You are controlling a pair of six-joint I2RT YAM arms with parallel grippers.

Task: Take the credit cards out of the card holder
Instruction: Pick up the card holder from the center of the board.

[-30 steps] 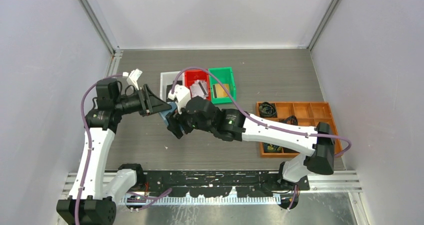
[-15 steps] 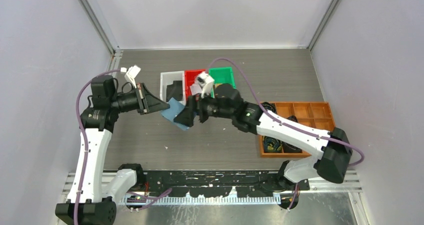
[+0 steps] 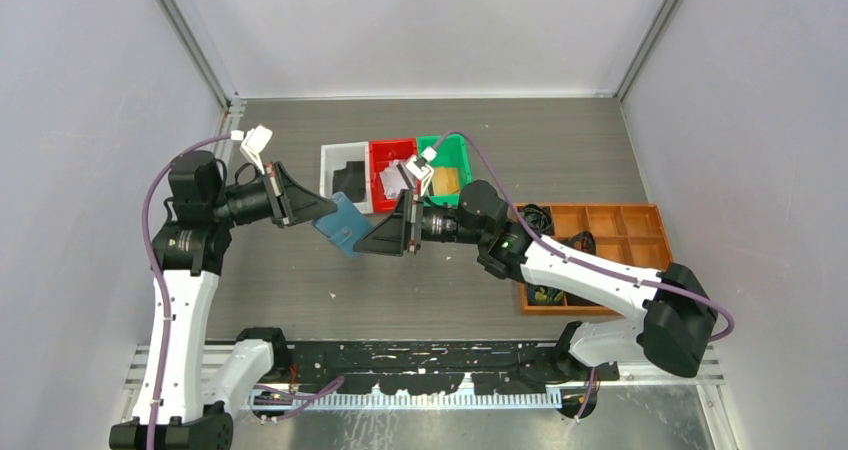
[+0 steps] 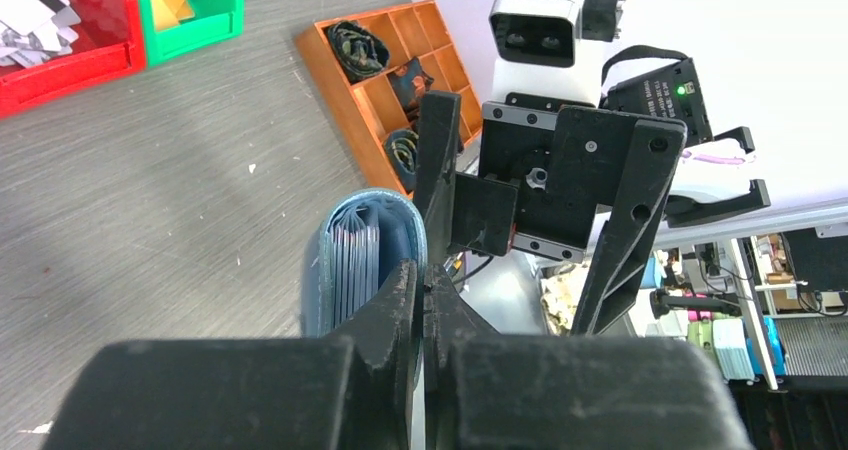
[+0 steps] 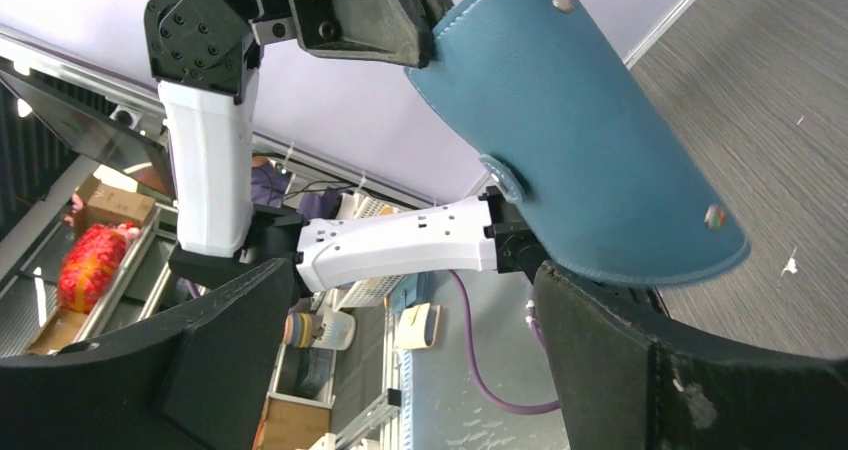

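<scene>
Card holder (image 3: 343,226) held up in the air.
The left gripper (image 3: 322,210) pinched it shut, credit cards (image 4: 352,268) inside; the right gripper (image 3: 365,244), jaws wide, pointed at its lower end from the right, just beside.

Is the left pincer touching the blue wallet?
Touching. In the left wrist view the left pincer is shut on the wallet, pinching its blue edge with no gap showing.

Robotics lab: white-walled enclosure (image 3: 420,30), aluminium rails (image 3: 192,40), orange parts tray (image 3: 640,220).
</scene>
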